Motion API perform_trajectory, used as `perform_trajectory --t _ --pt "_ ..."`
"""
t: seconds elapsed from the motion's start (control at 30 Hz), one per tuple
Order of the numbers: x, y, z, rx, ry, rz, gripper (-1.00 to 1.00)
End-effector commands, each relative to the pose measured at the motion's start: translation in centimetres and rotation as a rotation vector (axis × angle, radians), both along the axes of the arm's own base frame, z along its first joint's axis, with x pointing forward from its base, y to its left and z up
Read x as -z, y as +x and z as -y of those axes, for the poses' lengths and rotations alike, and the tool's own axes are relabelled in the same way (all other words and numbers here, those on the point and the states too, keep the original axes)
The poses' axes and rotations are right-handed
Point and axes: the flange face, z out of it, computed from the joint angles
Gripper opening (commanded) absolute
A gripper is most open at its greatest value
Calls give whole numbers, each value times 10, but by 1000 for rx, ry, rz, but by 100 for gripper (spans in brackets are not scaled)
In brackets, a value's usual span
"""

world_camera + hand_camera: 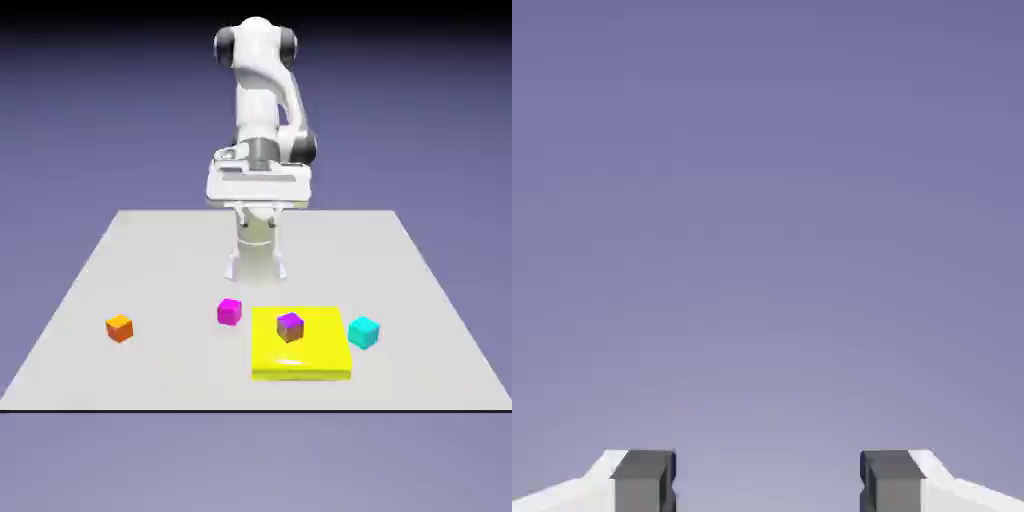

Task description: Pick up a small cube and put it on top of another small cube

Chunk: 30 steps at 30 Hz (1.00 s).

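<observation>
Exterior view: small orange cube (120,328) on worktop (180,260), toward exterior view's left. Magenta cube (230,312) beside yellow block (300,362); purple cube (290,327) on top of block; cyan cube (364,333) just right of it.

Hand view: hand (768,482) released, fingertips wide apart, only blue-violet backdrop (768,220) between.

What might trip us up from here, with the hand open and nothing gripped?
The magenta cube sits near the yellow block; a low sideways approach might clip the block. The purple cube rests on that block, so a bump could shift it. The hand view shows only backdrop, so aiming from it alone could miss.
</observation>
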Motion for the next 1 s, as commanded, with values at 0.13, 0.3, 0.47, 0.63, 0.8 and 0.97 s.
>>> perform_trajectory --t 0.13,0.3,0.47,0.63,0.8,0.97 --pt "57 8 77 176 15 -66 0" --pt "117 -8 152 342 37 -133 0" --pt "178 -48 217 498 69 -201 0" --pt "235 -107 267 646 116 -272 0" --pt "268 -151 288 732 152 -315 0" --pt "307 -140 299 733 150 -317 0"
